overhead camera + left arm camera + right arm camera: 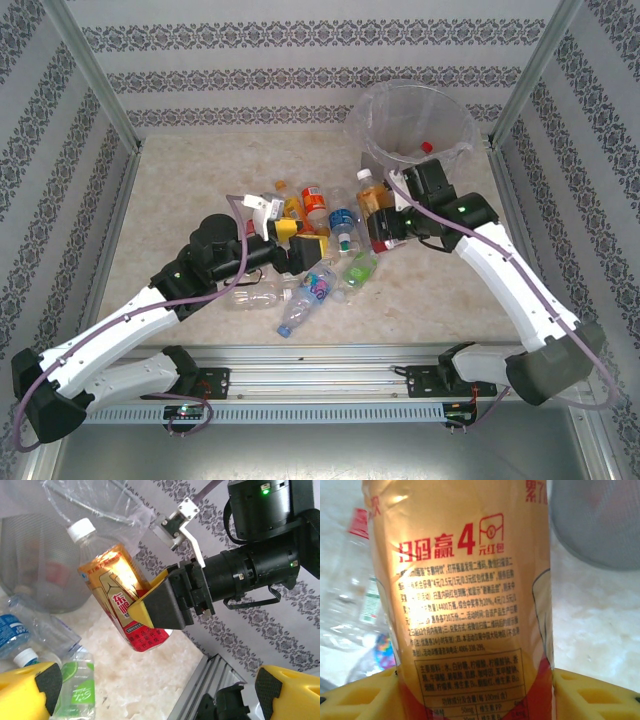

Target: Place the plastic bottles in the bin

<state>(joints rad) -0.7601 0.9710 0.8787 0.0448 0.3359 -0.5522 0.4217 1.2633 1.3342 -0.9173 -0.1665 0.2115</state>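
Just beside the grey bin [445, 152], the right tool [383, 222] gripped an orange-labelled bottle [112, 580] around its lower half; the left tool [300, 245] stood wide open over the remaining plastic bottles [325, 270].

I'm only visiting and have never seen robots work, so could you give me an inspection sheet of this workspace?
Surface: beige speckled table, partly covered by bottles.
Job's things: pile of plastic bottles mid-table; orange-labelled bottle lifted beside the bin; the bin is lined with a clear bag and has a red-capped bottle inside.
Clutter: nothing seen.
Grippers: left gripper, fingers wide open at the pile; right gripper, fingers shut on the orange-labelled bottle.
Cables: purple cable along each arm, the left one looping near the wrist.
Surroundings: patterned walls, metal frame posts, metal rail at the near edge.
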